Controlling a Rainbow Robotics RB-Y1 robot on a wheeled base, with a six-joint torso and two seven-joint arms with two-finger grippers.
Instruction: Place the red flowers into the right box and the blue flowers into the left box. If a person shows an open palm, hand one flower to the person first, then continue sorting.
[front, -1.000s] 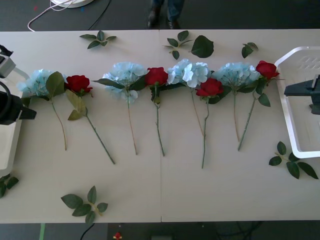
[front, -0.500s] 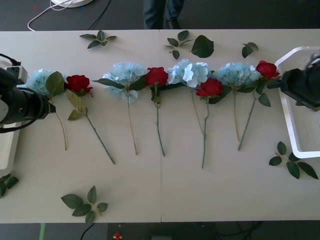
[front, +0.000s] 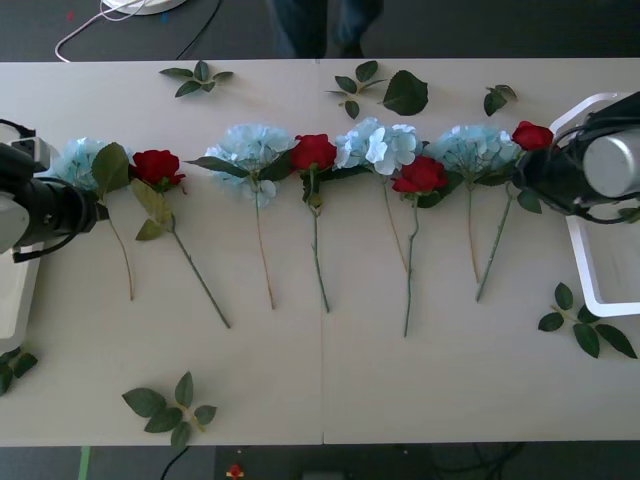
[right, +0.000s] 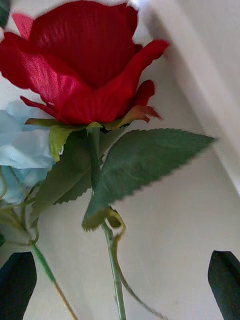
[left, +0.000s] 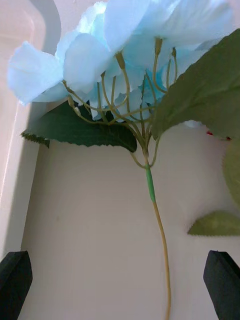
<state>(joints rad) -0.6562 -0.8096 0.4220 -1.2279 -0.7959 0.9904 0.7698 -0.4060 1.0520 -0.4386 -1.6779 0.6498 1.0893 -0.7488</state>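
Observation:
Several red flowers (front: 313, 152) and blue flowers (front: 250, 150) lie alternating in a row across the table, stems toward me. My left gripper (front: 98, 210) is open beside the leftmost blue flower (front: 75, 165). Up close, that bloom (left: 125, 50) and its stem (left: 160, 235) lie ahead between the spread fingers (left: 15, 282). My right gripper (front: 520, 175) is open at the rightmost red flower (front: 532, 135). That rose (right: 80, 65) and its stem (right: 112, 260) sit between the fingers (right: 225, 280). The right box (front: 600, 290) and the left box (front: 15, 300) sit at the table's ends. The open palm is out of view.
Loose green leaf sprigs lie on the table at the far edge (front: 195, 80), far middle (front: 390, 90), near left (front: 170, 405) and near the right box (front: 585, 325). The right box's rim (right: 200, 75) runs close beside the rose. The left box's wall (left: 20, 100) runs beside the blue bloom.
Both arms swung inward from the boxes toward the row. The left gripper now reaches the leftmost blue flower and the right gripper reaches the rightmost red flower. No flower has moved.

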